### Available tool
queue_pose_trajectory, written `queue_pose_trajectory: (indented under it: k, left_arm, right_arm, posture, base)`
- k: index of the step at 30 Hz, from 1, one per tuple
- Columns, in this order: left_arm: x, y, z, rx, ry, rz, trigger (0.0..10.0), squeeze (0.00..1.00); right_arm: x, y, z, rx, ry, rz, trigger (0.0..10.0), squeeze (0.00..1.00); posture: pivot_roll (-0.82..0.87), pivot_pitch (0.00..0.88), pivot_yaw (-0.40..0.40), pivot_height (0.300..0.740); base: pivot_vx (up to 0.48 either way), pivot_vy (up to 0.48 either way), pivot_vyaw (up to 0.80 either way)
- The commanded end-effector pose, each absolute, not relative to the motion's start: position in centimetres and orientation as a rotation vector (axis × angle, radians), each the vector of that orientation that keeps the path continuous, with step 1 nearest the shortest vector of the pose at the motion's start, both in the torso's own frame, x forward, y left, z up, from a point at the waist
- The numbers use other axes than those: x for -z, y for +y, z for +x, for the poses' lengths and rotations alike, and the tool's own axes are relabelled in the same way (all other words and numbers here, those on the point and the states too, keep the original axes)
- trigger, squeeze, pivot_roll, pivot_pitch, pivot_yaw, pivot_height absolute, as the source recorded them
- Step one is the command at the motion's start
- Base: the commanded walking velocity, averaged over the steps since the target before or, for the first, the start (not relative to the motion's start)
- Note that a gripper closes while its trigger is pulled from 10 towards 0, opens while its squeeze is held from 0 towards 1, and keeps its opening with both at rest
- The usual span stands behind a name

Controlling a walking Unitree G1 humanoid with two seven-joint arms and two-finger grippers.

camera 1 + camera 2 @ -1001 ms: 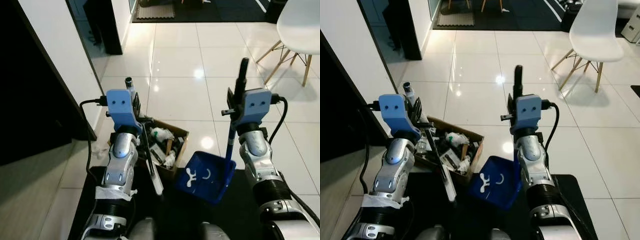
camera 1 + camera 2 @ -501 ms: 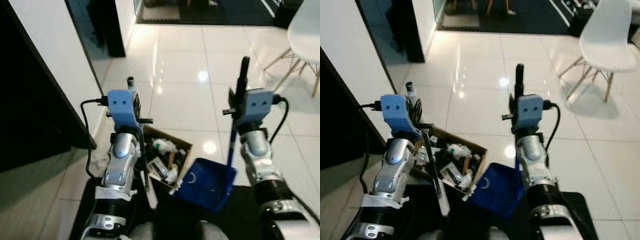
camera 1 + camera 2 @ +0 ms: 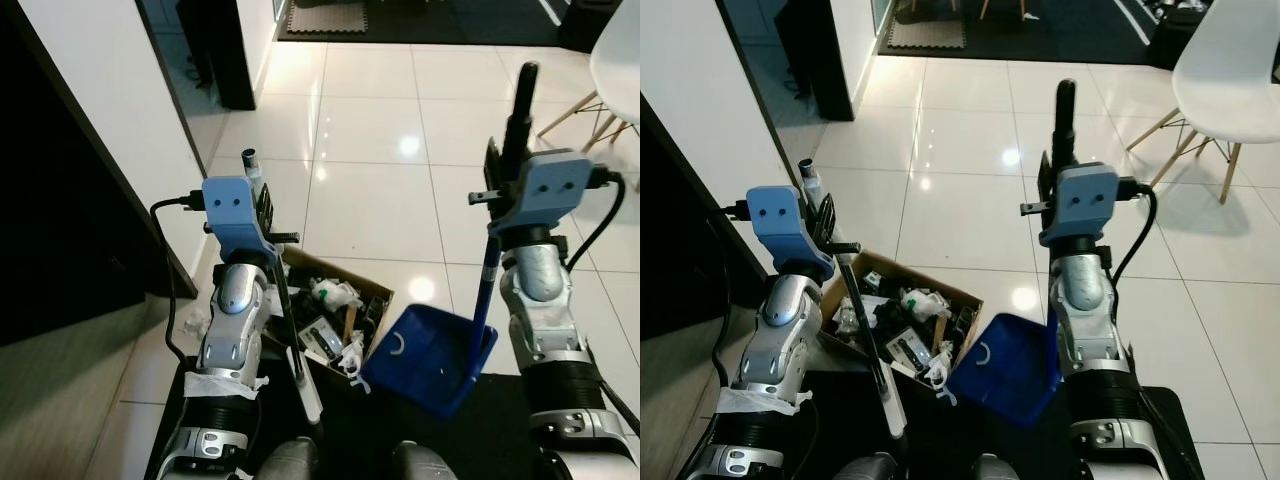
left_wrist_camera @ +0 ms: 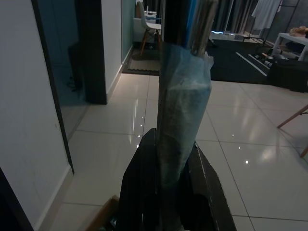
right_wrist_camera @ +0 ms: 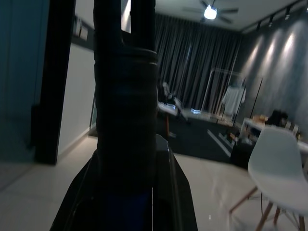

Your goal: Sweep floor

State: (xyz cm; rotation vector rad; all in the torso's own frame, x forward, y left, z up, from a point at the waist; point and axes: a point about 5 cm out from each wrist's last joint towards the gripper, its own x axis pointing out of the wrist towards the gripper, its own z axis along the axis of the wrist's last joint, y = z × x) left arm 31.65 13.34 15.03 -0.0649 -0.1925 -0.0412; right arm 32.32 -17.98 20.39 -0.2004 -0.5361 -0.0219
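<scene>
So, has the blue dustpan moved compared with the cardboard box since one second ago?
Yes. The dustpan tilted toward the box; its rim nearly meets it.

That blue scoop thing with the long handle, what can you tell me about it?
It is a blue plastic dustpan with raised side walls and a long blue upright handle ending in a black grip. The right claw is shut on that grip. The pan hangs tilted, its open lip over the edge of the brown cardboard box of rubbish. A small white curl of litter lies inside it.
</scene>
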Motion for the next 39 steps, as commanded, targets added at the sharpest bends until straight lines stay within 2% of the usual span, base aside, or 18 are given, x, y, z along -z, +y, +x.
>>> queue_pose_trajectory:
  k: [1,6,9,12,22,33,38,39]
  left_arm:
    - [-15.6,13.0,31.7,0.056,-0.229,-0.067,10.0,0.0]
    - [-15.6,12.8,31.9,0.062,-0.224,-0.066,10.0,0.0]
    - [-15.6,12.7,32.0,0.063,-0.222,-0.067,10.0,0.0]
    - [-15.6,12.9,32.0,0.052,-0.221,-0.07,10.0,0.0]
    - [-15.5,13.3,31.8,0.025,-0.226,-0.077,10.0,0.0]
    - [-15.5,13.5,31.6,0.005,-0.231,-0.077,10.0,0.0]
    - [-15.4,13.7,31.4,-0.009,-0.235,-0.076,10.0,0.0]
    - [-15.3,13.9,31.2,-0.025,-0.233,-0.077,10.0,0.0]
  right_arm:
    - [-22.6,-17.8,32.0,-0.002,-0.611,-0.217,10.0,0.0]
    - [-24.7,-16.9,32.3,-0.059,-0.664,-0.235,10.0,0.0]
    - [-24.3,-16.0,33.4,-0.144,-0.625,-0.287,10.0,0.0]
    - [-23.0,-14.3,34.8,-0.327,-0.549,-0.382,10.0,0.0]
    - [-22.6,-12.4,35.5,-0.529,-0.546,-0.569,10.0,0.0]
    - [-24.4,-10.1,36.3,-0.621,-0.643,-0.586,10.0,0.0]
    - [-26.1,-9.3,37.0,-0.605,-0.69,-0.481,10.0,0.0]
    - [-27.1,-9.0,37.1,-0.599,-0.713,-0.402,10.0,0.0]
  posture:
    - [-0.03,0.038,0.01,0.74]
    - [-0.03,0.035,0.012,0.74]
    - [-0.02,0.032,0.008,0.74]
    - [-0.02,0.027,0.0,0.74]
    - [0.0,0.021,-0.021,0.74]
    - [0.03,0.013,-0.04,0.74]
    - [0.05,0.012,-0.059,0.74]
    - [0.06,0.013,-0.064,0.74]
  base:
    - [0.0,0.0,0.0]
    - [0.0,0.0,0.0]
    - [0.0,0.0,0.0]
    - [0.0,0.0,0.0]
    - [0.0,0.0,0.0]
    - [0.0,0.0,0.0]
    - [0.0,0.0,0.0]
    - [0.0,0.0,0.0]
